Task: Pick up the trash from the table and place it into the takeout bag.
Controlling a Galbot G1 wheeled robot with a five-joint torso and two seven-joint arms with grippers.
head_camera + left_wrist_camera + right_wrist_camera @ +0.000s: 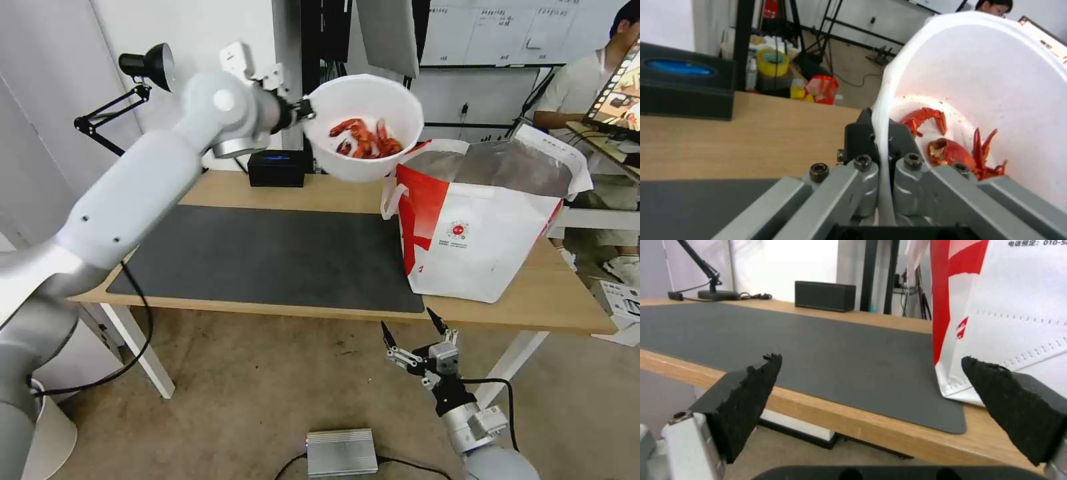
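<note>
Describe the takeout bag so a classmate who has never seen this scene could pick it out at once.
Find the long light-wood table with its dark grey mat. The takeout bag stands at the mat's right end: boxy, white, red side panel, foil lining, unlike the low black box.

Tilted white bowl beside bag

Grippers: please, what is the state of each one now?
Left gripper: shut on the rim of the white bowl, held above the table.
Right gripper: open, holding nothing, just above the table edge.
</note>
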